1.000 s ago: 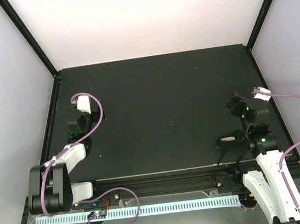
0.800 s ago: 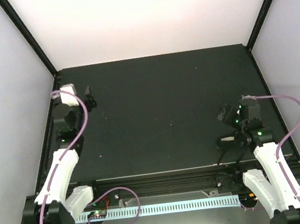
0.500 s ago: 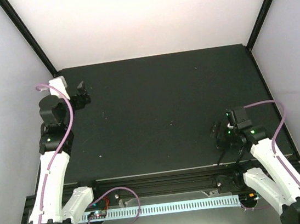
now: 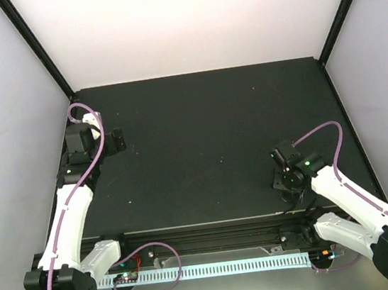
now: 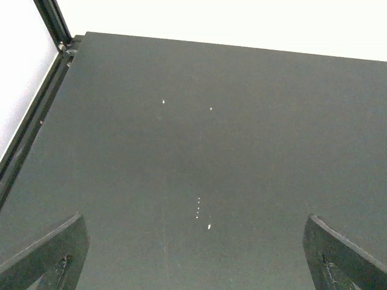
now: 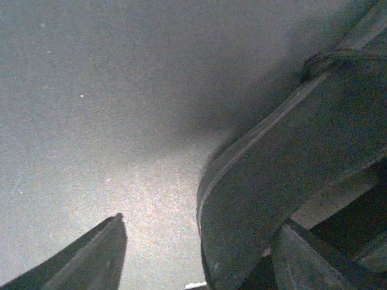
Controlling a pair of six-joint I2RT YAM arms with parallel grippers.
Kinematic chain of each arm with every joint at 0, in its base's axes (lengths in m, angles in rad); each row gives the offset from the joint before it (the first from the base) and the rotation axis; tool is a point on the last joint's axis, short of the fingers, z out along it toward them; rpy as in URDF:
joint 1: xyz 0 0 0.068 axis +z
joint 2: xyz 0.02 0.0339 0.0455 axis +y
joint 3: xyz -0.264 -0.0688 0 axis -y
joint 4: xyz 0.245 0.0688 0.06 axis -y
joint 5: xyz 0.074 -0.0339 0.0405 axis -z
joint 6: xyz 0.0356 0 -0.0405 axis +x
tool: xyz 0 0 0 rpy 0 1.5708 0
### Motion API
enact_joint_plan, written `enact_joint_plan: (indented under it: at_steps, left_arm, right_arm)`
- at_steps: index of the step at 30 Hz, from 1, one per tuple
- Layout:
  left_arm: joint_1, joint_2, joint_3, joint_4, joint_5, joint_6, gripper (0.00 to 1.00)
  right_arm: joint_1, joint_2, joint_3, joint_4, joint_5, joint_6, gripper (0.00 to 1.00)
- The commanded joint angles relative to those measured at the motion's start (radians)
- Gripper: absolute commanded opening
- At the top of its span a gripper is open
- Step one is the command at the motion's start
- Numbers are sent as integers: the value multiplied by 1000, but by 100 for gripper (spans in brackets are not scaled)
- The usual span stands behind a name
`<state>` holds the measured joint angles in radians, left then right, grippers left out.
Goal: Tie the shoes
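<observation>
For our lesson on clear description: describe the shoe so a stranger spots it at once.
On the black table, look to the near right area, where the right gripper hangs. The shoe lies just under it: dark and curved with a raised rim, unlike the gripper's straight, pointed fingers.

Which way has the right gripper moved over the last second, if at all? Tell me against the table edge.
Yes. The right gripper has come left and toward the near edge of the table, ending over the shoe.

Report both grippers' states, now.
Left gripper: open wide, holding nothing.
Right gripper: open, the shoe between its fingers, not yet clamped.
</observation>
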<state>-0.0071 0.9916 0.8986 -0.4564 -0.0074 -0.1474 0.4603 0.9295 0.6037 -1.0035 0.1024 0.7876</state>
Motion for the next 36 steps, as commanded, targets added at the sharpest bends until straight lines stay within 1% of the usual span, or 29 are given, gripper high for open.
enact_joint_plan:
  at_steps: [1, 4, 9, 10, 11, 14, 17, 20, 23, 26, 28, 31, 33, 36]
  left_arm:
    - [-1, -32, 21, -25, -32, 27, 99]
    - [0, -35, 16, -29, -41, 31, 99]
    - [0, -42, 14, -32, -80, 30, 99]
    - [-1, -42, 11, -30, -84, 29, 99]
    - [-1, -42, 9, -30, -85, 28, 99]
    - [-1, -42, 8, -28, -85, 31, 99]
    - [0, -41, 5, -31, -118, 35, 99]
    - [0, -39, 6, -34, -141, 35, 99]
    - [0, -41, 6, -34, -135, 34, 99]
    - [-1, -41, 4, -33, -132, 34, 99]
    - [-1, -39, 2, -31, -132, 34, 99]
    - [0, -38, 1, -31, -132, 36, 99]
    - [-1, -39, 0, -31, -133, 36, 99]
    - [0, -39, -4, -29, -133, 36, 99]
  right_arm:
    - [62, 61, 31, -16, 71, 35, 64]
    - [113, 90, 23, -19, 106, 68, 57]
    - [136, 96, 10, 10, 100, 91, 41]
    - [140, 94, 7, 18, 90, 93, 37]
    - [144, 92, 0, 31, 79, 96, 29]
    - [148, 89, -23, 83, 26, 85, 3]
    - [150, 62, 26, 98, -3, 57, 2]
    - [151, 33, 181, 103, -26, -23, 2]
    - [151, 47, 355, 161, -111, -107, 2]
    - [150, 119, 540, 187, -181, -178, 2]
    - [153, 209, 672, 190, -224, -247, 2]
    - [156, 312, 835, 176, -233, -331, 2]
    - [160, 354, 870, 196, -260, -386, 2]
    - [186, 396, 812, 245, -307, -461, 2]
